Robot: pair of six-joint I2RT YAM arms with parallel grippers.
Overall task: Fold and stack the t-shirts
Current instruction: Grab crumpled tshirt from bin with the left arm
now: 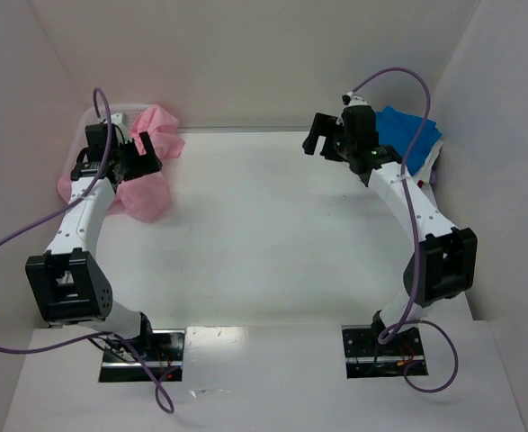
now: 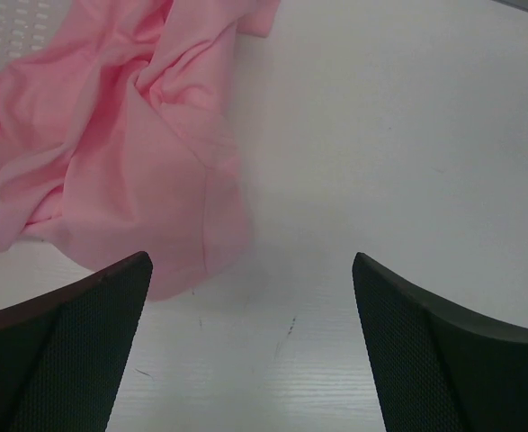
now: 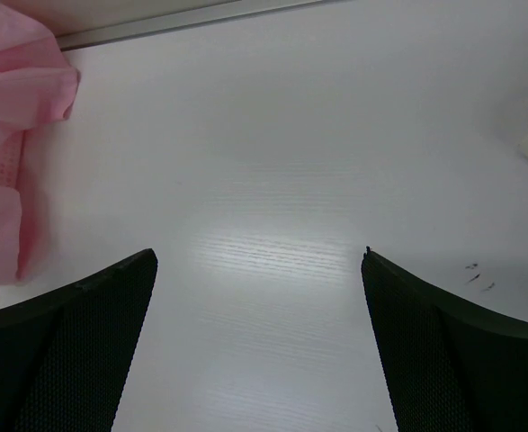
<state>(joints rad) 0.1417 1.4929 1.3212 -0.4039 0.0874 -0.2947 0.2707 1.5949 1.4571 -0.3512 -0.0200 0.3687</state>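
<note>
Pink t-shirt (image 1: pixel 147 193) drapes from mesh basket (image 2: pixel 12 31) onto white table (image 1: pixel 264 225).

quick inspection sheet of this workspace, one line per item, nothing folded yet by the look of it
surface: white table, middle bare, a few faint dark marks
job's things: pink t-shirt crumpled far left, draped from the basket onto the table; blue t-shirt bunched far right behind the right arm; white shirt not clearly seen
clutter: white mesh basket under the pink t-shirt
grippers: left claw open, empty, beside the pink hem; right claw open, empty, over bare table
cables: purple cables, one looping along each arm
surroundings: plain white walls on three sides
</note>
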